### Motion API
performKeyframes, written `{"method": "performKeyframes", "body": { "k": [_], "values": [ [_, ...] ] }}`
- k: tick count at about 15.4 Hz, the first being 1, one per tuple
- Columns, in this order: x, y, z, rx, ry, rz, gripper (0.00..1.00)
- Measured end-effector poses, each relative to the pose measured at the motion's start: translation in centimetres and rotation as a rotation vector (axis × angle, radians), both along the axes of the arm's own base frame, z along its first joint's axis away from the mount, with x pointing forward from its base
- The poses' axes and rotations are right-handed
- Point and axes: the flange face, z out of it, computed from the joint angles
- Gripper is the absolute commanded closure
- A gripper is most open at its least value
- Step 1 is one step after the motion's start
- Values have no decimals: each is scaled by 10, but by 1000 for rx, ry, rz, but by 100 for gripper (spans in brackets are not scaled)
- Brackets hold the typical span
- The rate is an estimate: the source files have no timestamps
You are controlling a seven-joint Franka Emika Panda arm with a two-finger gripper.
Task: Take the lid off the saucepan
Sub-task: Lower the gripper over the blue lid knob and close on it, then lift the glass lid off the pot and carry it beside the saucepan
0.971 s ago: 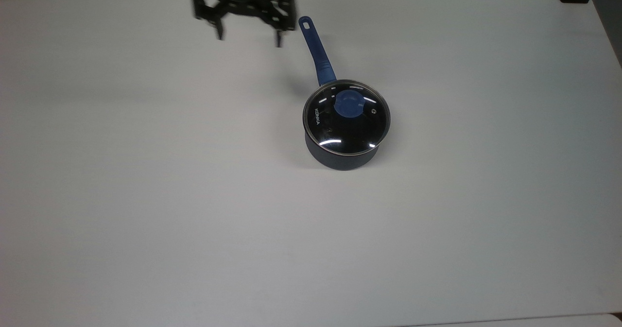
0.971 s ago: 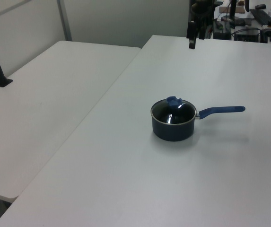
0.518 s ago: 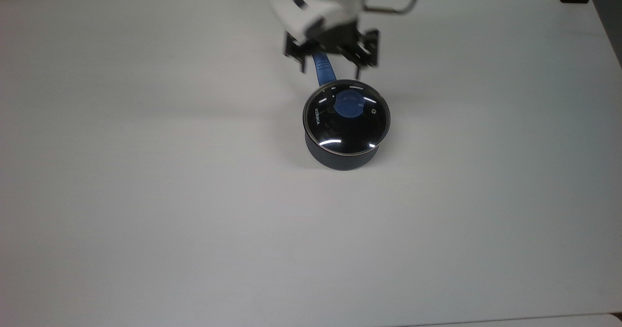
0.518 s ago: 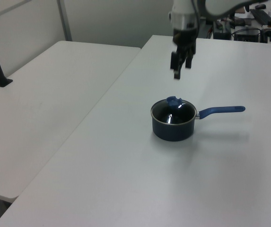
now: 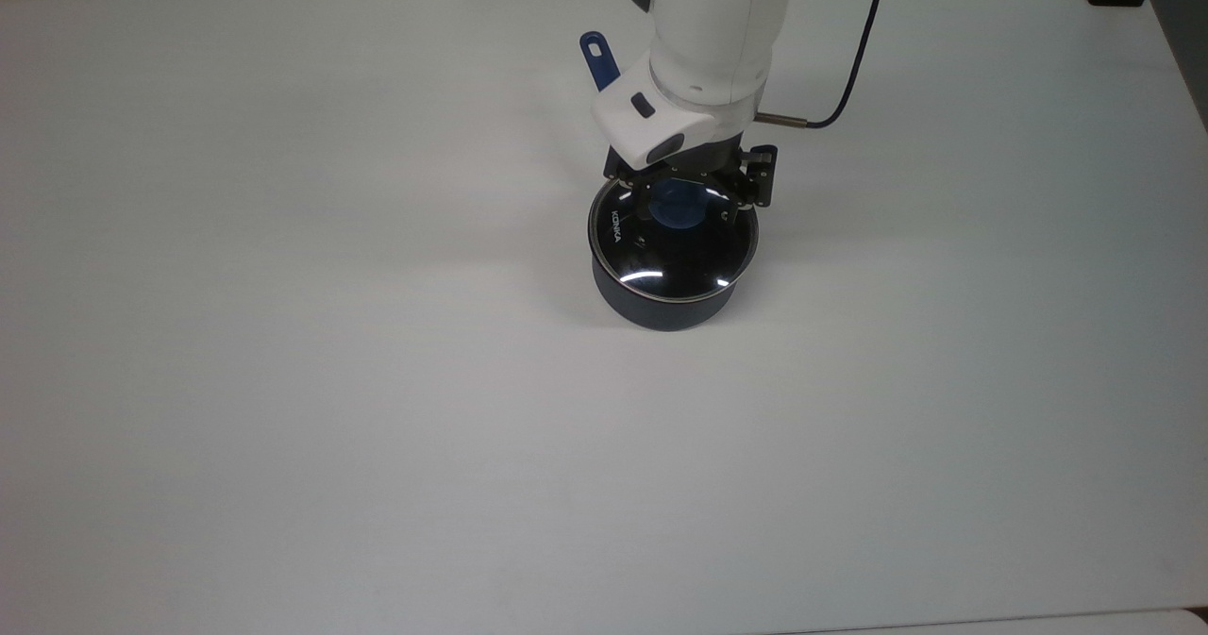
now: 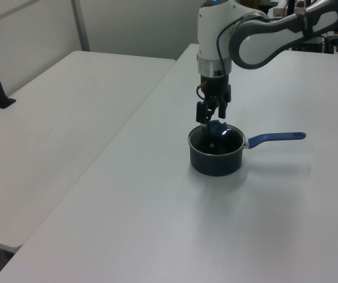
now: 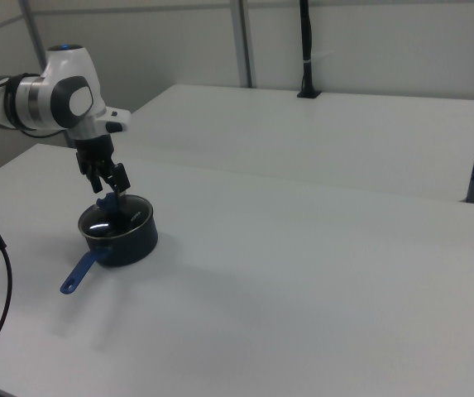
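The pan [image 5: 672, 300] stands on the white bench [image 5: 283, 333] with the lid [image 5: 672, 250] seated on its rim and its handle [image 6: 275, 138] pointing to the left view's right. The tool [image 5: 687, 203] hangs just over the lid's blue knob [image 5: 681, 208], its 2 fingers [image 5: 645, 208] spread apart on either side of the knob, gripping nothing.

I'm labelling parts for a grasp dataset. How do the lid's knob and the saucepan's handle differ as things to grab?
The knob is short and rounded, standing at the centre of the lid; the handle is long and straight, jutting sideways from the saucepan. The gripper hangs over the knob with jaws open either side; the handle lies apart from it. Both are blue.
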Motion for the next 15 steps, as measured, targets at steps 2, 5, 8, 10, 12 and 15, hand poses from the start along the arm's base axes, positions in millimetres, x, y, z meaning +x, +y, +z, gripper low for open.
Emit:
{"method": "performKeyframes", "body": {
  "k": [2, 5, 8, 10, 12, 15],
  "values": [
    [0, 0, -4, -2, 7, -1, 20],
    [-2, -1, -10, -5, 18, -2, 45],
    [-3, -1, -12, -8, 22, 5, 56],
    [-2, -3, -11, -8, 20, 8, 58],
    [-1, -7, -5, -6, 10, 21, 58],
    [-1, -18, 15, -2, -17, 39, 58]
  ]
}}
